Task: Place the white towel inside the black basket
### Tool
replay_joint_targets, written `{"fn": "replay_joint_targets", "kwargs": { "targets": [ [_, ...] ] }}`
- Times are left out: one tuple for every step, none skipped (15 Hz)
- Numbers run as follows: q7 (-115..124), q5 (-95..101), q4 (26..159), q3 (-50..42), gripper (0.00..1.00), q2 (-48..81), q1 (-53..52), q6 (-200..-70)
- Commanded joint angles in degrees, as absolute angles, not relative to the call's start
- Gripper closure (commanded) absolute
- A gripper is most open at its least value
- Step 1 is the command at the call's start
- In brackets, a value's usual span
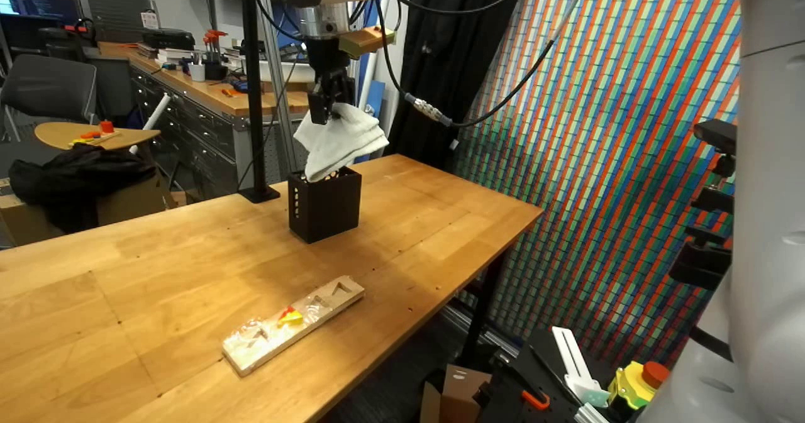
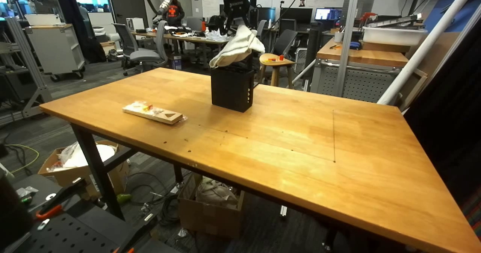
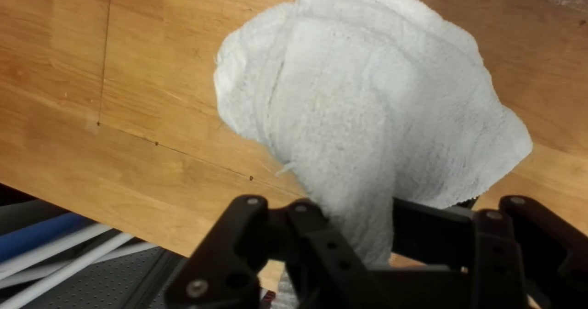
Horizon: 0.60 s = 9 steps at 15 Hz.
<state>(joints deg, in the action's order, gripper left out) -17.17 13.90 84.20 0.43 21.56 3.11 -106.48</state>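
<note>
One wooden table (image 1: 188, 253) takes up the middle of both exterior views. Directly above the single black basket (image 1: 330, 206) hangs one white towel (image 1: 343, 135), pinched in the one gripper (image 1: 329, 115); whether the towel touches the basket's rim I cannot tell. Near the basket are one black post (image 1: 251, 115) and one wooden strip (image 1: 311, 315) bearing one red-and-yellow patch (image 1: 290, 317); well apart from the basket, one stool (image 2: 287, 62).

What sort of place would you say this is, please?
Most likely a robotics lab or workshop: a robot arm, a cluttered workbench and a lit computer screen are all in view.
</note>
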Motion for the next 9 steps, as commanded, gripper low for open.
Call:
{"fn": "replay_joint_targets", "kwargs": {
  "targets": [
    [-21.35, 11.92, 85.03, 0.23, 0.99, 21.28, 4.55, -107.76],
    [-22.01, 11.58, 84.87, 0.24, 0.99, 21.58, 4.91, -107.73],
    [-22.47, 11.26, 84.86, 0.25, 0.99, 21.79, 5.16, -107.87],
    [-22.94, 10.97, 84.67, 0.31, 0.99, 22.02, 5.32, -107.89],
    [-23.2, 10.98, 84.63, 0.36, 1.0, 22.19, 5.27, -107.98],
    [-23.35, 11.12, 84.52, 0.37, 0.99, 22.4, 5.15, -108.01],
    [-23.19, 11.57, 84.66, 0.36, 0.99, 22.41, 4.85, -108.01],
    [-22.81, 11.97, 84.69, 0.28, 0.99, 22.55, 4.6, -107.91],
    [-22.23, 12.26, 84.92, 0.17, 0.99, 22.54, 4.37, -107.95]
  ]
}}
